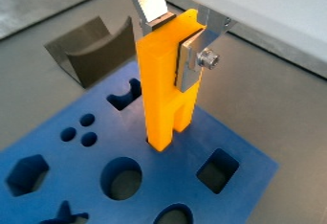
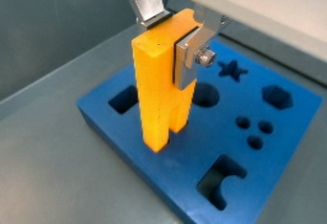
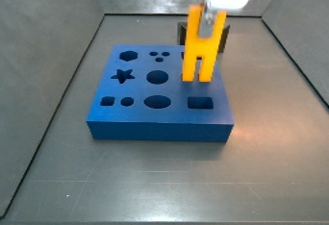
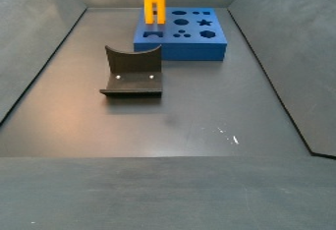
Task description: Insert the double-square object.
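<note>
The double-square object, a long yellow-orange bar (image 1: 166, 84) with two legs at its lower end, stands upright in my gripper (image 1: 175, 38), which is shut on its upper part. It shows in both wrist views (image 2: 160, 89) and both side views (image 3: 201, 51) (image 4: 153, 3). Its lower end hangs close over the top of the blue block (image 1: 57, 151), near the block's edge (image 2: 296, 123). I cannot tell whether it touches. The gripper (image 3: 206, 17) is above the block's far right part.
The blue block (image 3: 161, 125) has several cut-outs: star, circles, hexagon, squares, a hooked slot. A dark grey curved block (image 4: 132, 72) stands on the floor beside it (image 1: 90, 51). Grey walls ring the floor.
</note>
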